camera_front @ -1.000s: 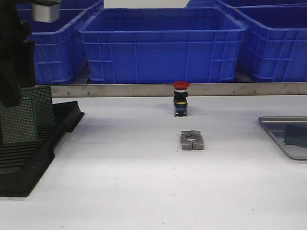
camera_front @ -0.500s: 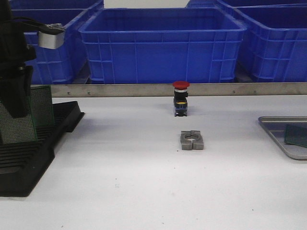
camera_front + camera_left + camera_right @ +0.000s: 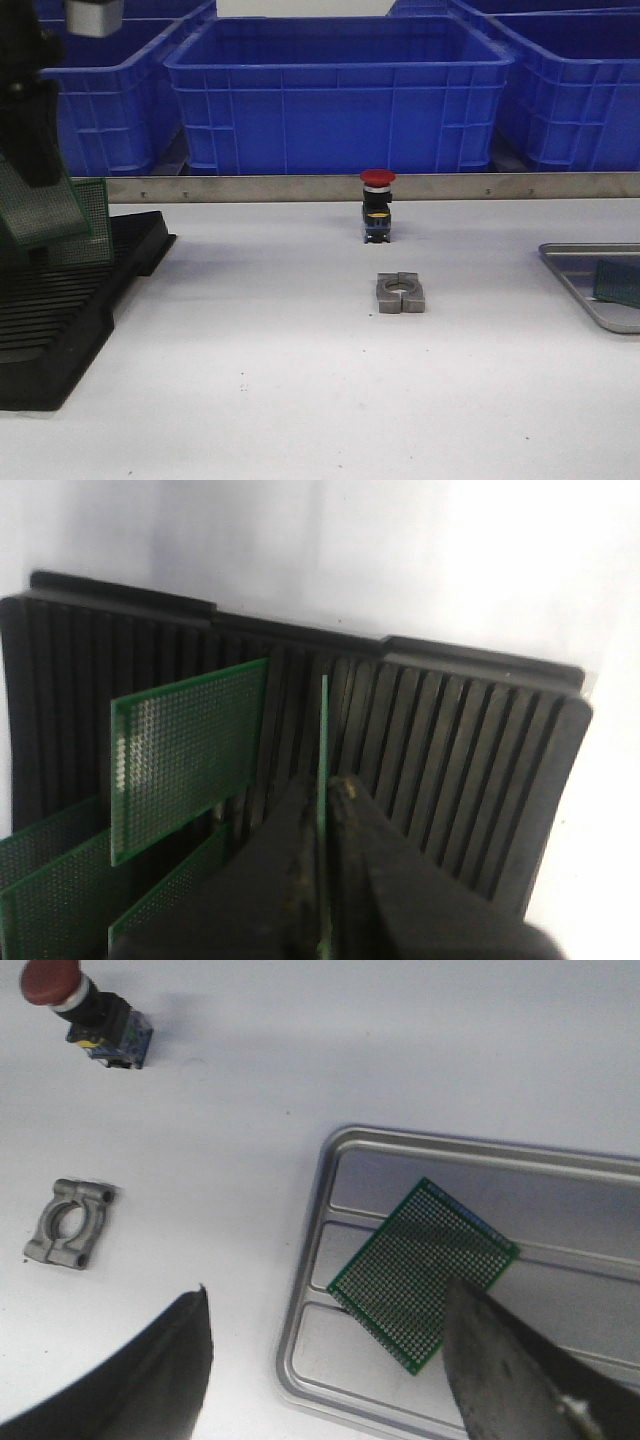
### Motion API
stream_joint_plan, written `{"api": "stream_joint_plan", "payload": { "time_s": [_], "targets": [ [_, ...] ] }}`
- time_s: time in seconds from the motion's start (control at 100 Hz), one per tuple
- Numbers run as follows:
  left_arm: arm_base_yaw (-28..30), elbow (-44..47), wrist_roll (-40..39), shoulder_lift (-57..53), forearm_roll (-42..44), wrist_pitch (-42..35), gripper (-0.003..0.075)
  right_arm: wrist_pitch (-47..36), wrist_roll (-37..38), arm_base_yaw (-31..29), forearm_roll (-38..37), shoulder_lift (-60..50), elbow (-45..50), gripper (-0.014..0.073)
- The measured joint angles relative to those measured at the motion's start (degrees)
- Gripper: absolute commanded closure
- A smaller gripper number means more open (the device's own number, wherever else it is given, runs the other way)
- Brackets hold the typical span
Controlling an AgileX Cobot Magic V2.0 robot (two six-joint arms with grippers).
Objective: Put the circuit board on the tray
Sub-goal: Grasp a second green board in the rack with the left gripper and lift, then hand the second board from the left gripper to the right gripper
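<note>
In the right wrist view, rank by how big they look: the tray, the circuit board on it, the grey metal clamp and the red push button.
1. tray, partly cut off
2. circuit board
3. red push button
4. grey metal clamp
The last two look near equal.

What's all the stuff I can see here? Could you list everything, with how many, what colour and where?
Black slotted plastic rack: one, black, table's left side.
Green perforated circuit boards: one lifted in the left gripper; one lying flat in the tray; at least four more standing in the rack, e.g..
Shallow silver-grey metal tray: one, table's right edge.
Red-capped push-button switch: one, black body, centre rear.
Grey metal clamp block: one, centre, in front of the switch.
Blue plastic crates: at least three, behind the table.
Metal rail: one, silver, along the table's back edge.
White table: one.
Left gripper: black jaws shut on a board's edge.
Right gripper: black jaws open, above the tray.
</note>
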Motion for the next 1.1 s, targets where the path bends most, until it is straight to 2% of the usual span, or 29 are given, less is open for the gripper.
{"api": "stream_joint_plan", "payload": {
  "time_s": [0.18, 0.31, 0.45, 0.7, 0.96, 1.03, 1.1],
  "targets": [
    [-1.06, 0.00, 0.00, -3.70, -11.51, 0.00, 0.0740, 3.69, -8.90, 3.97, 0.83, -6.42, 0.00, 0.0083],
    [-2.08, 0.00, 0.00, -4.40, -23.67, 0.11, 0.0740, 7.80, -18.22, 10.45, 0.96, -9.05, 0.00, 0.0083],
    [-5.46, 0.00, 2.24, -4.40, -31.91, 0.11, 0.0740, 11.24, -25.02, 18.57, 0.96, -9.44, 0.00, 0.0083],
    [-14.37, 0.00, 5.71, -4.40, -34.59, 0.11, 0.0740, 11.70, -30.57, 30.24, 0.96, -8.88, 0.00, 0.0083],
    [-20.17, 0.00, 5.99, -2.70, -35.04, 0.11, 0.0740, 7.94, -30.83, 36.18, 1.07, -5.35, 0.00, 0.0085],
    [-20.78, 0.00, 5.98, -2.25, -35.04, 0.11, 0.0740, 7.44, -30.83, 36.49, 1.07, -4.31, 0.00, 0.0134],
    [-21.02, 0.00, 5.98, -2.10, -35.04, 0.11, 0.0740, 7.20, -30.83, 36.58, 1.07, -3.39, 0.00, 0.0253]
  ]
}}
